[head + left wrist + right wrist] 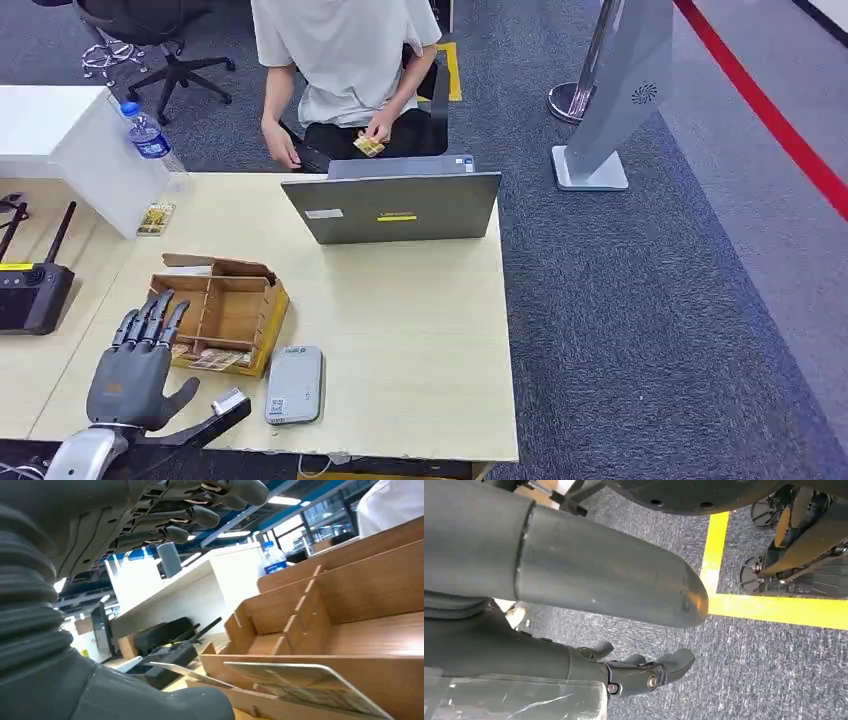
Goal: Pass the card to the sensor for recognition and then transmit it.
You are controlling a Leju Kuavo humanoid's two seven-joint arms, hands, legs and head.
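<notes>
Cards (212, 358) lie in the wooden box (262, 325) near the table's (420, 330) front edge; our left hand (135, 370), fingers spread and empty, hovers beside it—thin cards, perhaps overlapping, could slip or come up doubled.

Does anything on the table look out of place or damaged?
Little stands out. The wooden box sits turned at an angle to the table edge, with one flap raised. A small packet lies loose beside the white box. The left hand hovers open beside the wooden box. Nothing is spilled.
</notes>
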